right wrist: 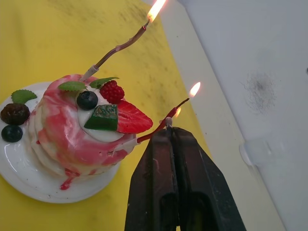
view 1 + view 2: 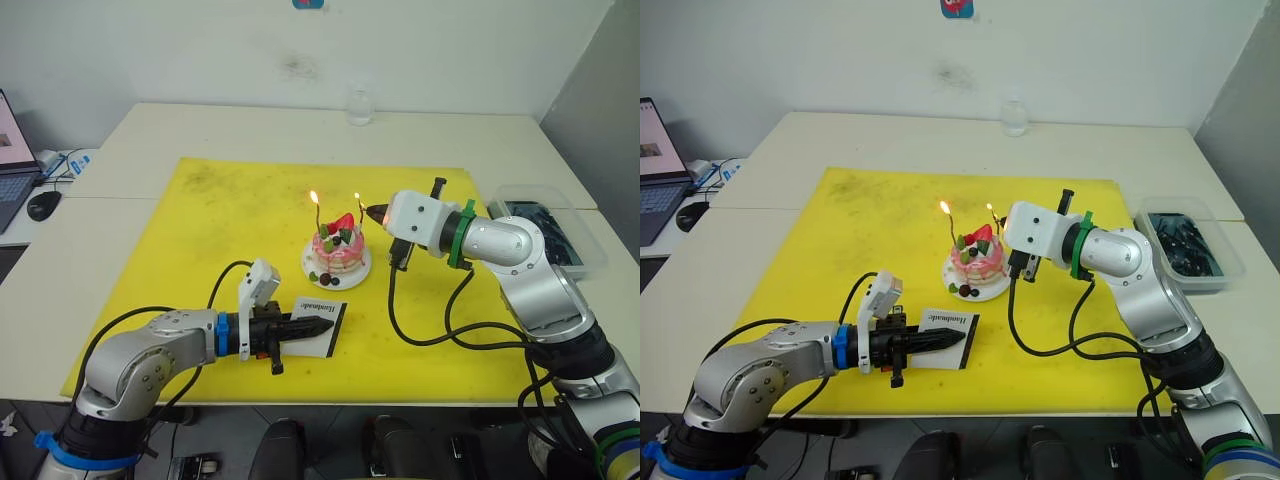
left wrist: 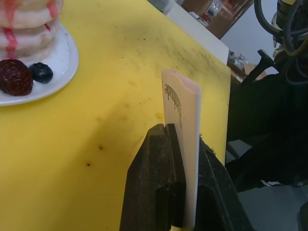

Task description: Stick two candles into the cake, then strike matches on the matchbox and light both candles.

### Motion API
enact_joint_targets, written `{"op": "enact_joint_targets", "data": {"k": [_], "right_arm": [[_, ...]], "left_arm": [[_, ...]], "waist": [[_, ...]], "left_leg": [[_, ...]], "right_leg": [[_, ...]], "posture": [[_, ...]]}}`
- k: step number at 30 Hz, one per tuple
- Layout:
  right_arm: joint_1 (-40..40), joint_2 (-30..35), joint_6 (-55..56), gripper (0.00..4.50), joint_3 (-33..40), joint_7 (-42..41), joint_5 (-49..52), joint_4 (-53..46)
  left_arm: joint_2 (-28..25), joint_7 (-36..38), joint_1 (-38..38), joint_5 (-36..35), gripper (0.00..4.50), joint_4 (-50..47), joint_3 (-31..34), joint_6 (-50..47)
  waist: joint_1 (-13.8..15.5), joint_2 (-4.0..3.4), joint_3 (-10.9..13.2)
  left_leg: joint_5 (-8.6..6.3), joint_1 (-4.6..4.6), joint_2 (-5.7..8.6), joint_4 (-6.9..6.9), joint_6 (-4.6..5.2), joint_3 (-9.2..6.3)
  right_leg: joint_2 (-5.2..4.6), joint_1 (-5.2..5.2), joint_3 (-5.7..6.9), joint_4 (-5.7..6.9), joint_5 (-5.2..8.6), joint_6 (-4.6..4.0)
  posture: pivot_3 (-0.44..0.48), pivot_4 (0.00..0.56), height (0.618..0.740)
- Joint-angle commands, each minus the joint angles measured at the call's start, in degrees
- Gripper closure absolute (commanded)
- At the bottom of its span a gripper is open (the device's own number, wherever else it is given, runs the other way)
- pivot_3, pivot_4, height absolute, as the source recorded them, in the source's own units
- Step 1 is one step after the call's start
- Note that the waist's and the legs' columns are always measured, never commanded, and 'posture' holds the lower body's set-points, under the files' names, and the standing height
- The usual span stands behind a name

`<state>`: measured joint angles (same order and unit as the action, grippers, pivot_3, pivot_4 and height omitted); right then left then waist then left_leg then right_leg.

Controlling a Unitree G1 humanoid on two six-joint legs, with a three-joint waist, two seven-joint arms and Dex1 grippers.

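The pink cake (image 2: 337, 250) stands on its white plate (image 2: 311, 267) in the middle of the yellow mat. Two thin candles rise from its top, and both burn: the far candle (image 1: 120, 46) and the near candle (image 1: 150, 135). My right gripper (image 2: 374, 212) hovers just right of the cake, shut on a match (image 1: 169, 121) whose tip glows beside the near candle's flame. In front of the cake, low over the mat, my left gripper (image 2: 322, 325) is shut on the white matchbox (image 2: 326, 309), held edge-up between the fingers (image 3: 159, 159).
The yellow mat (image 2: 230, 200) covers the table's centre. A clear glass (image 2: 360, 107) stands at the back. A clear plastic bin (image 2: 545, 230) of dark items sits at the right edge. A laptop (image 2: 10, 170) and a mouse (image 2: 44, 204) lie far left.
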<state>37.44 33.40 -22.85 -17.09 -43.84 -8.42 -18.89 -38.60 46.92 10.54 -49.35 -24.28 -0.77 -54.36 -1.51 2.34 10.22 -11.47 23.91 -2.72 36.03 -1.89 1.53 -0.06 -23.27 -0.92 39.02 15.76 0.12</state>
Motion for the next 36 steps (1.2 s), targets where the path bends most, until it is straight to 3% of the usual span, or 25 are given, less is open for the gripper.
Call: {"op": "enact_joint_targets", "data": {"k": [1,9,17,23,29,35,36], "right_arm": [[0.39,0.54,0.19,4.49,1.45,-0.12,-0.18,-2.54],[-2.21,1.99,-4.55,4.49,4.96,-0.31,2.15,-5.95],[-13.84,5.22,-22.0,4.49,26.74,3.98,7.47,-12.32],[-18.72,4.12,-26.41,4.49,38.92,12.21,6.97,-9.07],[-20.69,2.41,-25.62,4.49,42.74,18.43,7.73,-2.8],[-21.03,0.19,-18.93,4.49,40.7,22.53,7.68,4.39],[-20.88,-0.16,-17.53,4.29,40.44,23.38,7.47,5.61]], "left_arm": [[0.34,0.38,0.75,-0.95,4.5,-1.81,0.05,0.12],[0.61,0.34,0.61,-1.1,4.5,-2.01,0.03,-0.08],[1.31,0.02,-0.32,-0.95,4.5,-2.54,-0.28,0.04],[2.64,-0.03,0.28,-0.14,4.5,-1.75,-1.49,0.61],[3.73,-0.3,0.98,0.41,4.5,-1.34,-2.29,0.79],[4.3,-0.79,0.58,0.55,4.5,-1.93,-2.2,0.68],[4.32,-0.9,0.41,0.53,4.5,-2.07,-2.13,0.67]], "waist": [[0.0,0.0,0.0],[0.07,0.0,0.0],[0.67,0.0,0.0],[0.63,-0.02,-0.01],[0.4,-0.05,-0.03],[-0.07,-0.11,-0.06],[-0.08,-0.11,-0.06]], "left_leg": [[0.0,0.0,0.0,0.0,0.0,0.0],[0.0,0.0,0.0,0.0,0.0,-0.02],[0.0,-0.01,0.02,0.01,0.0,0.01],[0.0,-0.03,0.02,0.0,0.0,0.02],[0.0,-0.03,0.05,0.01,0.0,0.09],[0.0,-0.03,0.06,0.0,0.0,0.1],[0.0,-0.03,0.07,0.01,0.0,0.1]], "right_leg": [[0.0,0.0,0.0,0.0,0.0,0.0],[0.0,0.0,0.02,0.0,0.0,0.0],[-0.05,0.03,0.0,-0.02,0.0,0.01],[-0.02,0.03,-0.01,0.01,0.0,0.0],[0.03,0.03,-0.03,0.01,-0.01,0.02],[0.1,0.03,-0.06,0.01,-0.01,0.02],[0.13,0.03,-0.05,0.01,-0.01,0.03]], "posture": [[0.0,0.15,0.74],[0.0,0.15,0.74],[0.0,0.15,0.74],[0.0,0.15,0.74],[0.0,0.15,0.74],[0.0,0.15,0.74],[0.0,0.15,0.74]]}}
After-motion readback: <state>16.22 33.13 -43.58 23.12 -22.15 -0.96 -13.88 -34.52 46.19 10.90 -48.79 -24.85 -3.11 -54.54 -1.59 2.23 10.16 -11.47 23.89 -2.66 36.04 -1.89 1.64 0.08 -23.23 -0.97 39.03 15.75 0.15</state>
